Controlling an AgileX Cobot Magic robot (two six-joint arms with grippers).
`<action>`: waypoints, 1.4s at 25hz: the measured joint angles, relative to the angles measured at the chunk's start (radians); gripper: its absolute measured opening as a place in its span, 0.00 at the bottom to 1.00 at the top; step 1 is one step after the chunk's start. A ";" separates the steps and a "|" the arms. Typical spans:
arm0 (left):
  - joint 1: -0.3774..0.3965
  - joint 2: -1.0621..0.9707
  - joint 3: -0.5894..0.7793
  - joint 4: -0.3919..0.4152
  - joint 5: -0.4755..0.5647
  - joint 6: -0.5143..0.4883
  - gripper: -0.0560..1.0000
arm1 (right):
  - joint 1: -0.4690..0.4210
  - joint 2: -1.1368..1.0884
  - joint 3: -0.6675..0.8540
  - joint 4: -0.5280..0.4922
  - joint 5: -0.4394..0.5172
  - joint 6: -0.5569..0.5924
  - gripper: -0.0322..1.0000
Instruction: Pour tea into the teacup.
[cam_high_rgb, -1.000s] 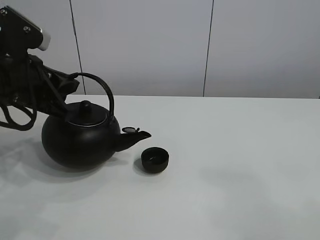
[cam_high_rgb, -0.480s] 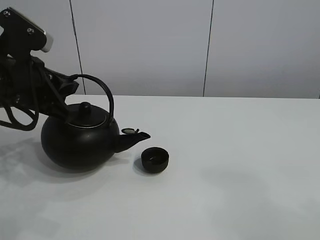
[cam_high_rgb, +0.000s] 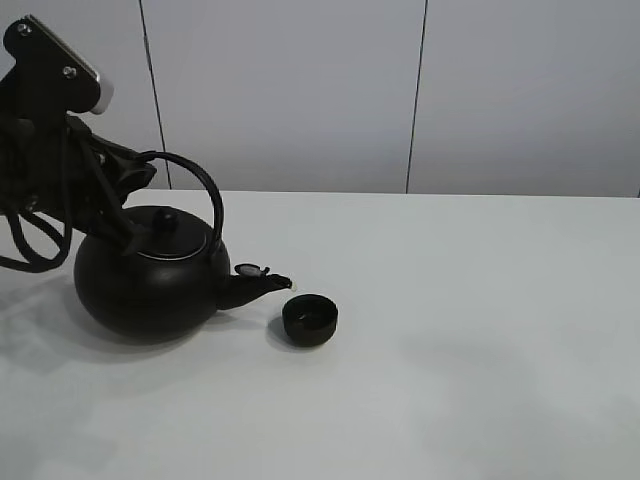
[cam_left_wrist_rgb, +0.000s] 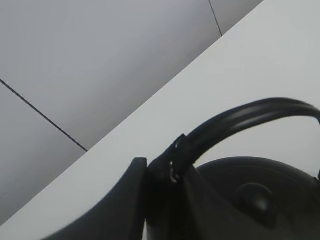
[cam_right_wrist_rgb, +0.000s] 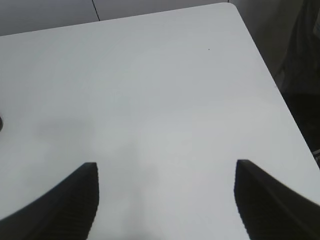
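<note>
Exterior high view: L gripper (cam_high_rgb: 138, 168) is clamped on the arched handle (cam_high_rgb: 203, 195) of the black kettle (cam_high_rgb: 140, 295). Kettle is tilted, spout (cam_high_rgb: 262, 284) dipping toward 4 o'clock. The black teacup (cam_high_rgb: 310, 319) stands upright on the white table (cam_high_rgb: 480, 330), at 4 o'clock of kettle body, just beside spout tip. R gripper (cam_right_wrist_rgb: 165, 172): jaws spread wide, grasping nothing, above table.

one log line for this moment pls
phase: pour | left end effector: shut on kettle handle | kettle: tilted, spout tip by teacup rim | right end effector: open over table
</note>
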 joint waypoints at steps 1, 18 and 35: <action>0.000 0.000 0.000 0.000 0.000 0.005 0.17 | 0.000 0.000 0.000 0.000 0.000 0.000 0.53; 0.000 0.000 0.000 -0.001 0.000 0.040 0.17 | 0.000 0.000 0.000 0.000 0.000 0.000 0.53; 0.000 0.000 0.000 -0.002 0.000 0.045 0.17 | 0.000 0.000 0.000 0.000 0.000 0.000 0.53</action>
